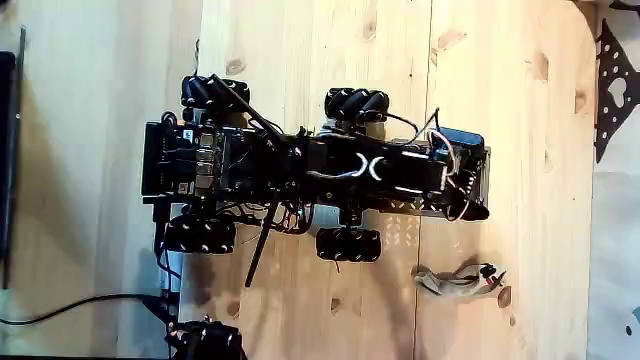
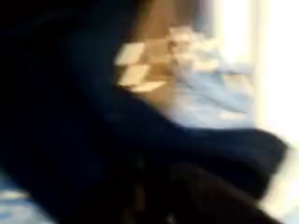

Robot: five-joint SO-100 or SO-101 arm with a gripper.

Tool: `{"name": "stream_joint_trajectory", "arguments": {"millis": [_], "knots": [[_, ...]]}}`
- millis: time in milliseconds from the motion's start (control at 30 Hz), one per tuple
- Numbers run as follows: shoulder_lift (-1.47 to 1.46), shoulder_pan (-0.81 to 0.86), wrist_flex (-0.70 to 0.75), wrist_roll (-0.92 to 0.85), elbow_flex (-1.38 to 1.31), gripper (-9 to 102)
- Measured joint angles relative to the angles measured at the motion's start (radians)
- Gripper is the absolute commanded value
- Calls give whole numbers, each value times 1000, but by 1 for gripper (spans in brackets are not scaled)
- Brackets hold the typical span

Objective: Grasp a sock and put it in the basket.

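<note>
In the fixed view the black arm lies across the black wheeled robot (image 1: 250, 165) and reaches to the right. My gripper (image 1: 467, 190) hangs at the robot's right end. A dark, soft, pointed shape, the black sock (image 1: 478, 210), sticks out under it, and the jaws appear shut on it. A strip of the silver perforated basket (image 1: 402, 232) shows beside the lower middle wheel; the arm and cables cover the rest. The wrist view is badly blurred: a dark mass that looks like the sock (image 2: 224, 154) lies over pale, bright patches.
A pale beige sock (image 1: 455, 280) lies on the wooden table (image 1: 520, 120) below and right of the robot. A black cable (image 1: 80, 300) runs along the lower left. A dark perforated plate (image 1: 615, 90) sits at the right edge.
</note>
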Motion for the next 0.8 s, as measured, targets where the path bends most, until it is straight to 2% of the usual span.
{"name": "stream_joint_trajectory", "arguments": {"millis": [133, 800], "knots": [[117, 8, 41, 12, 15, 1], [126, -8, 49, 46, 25, 0]]}}
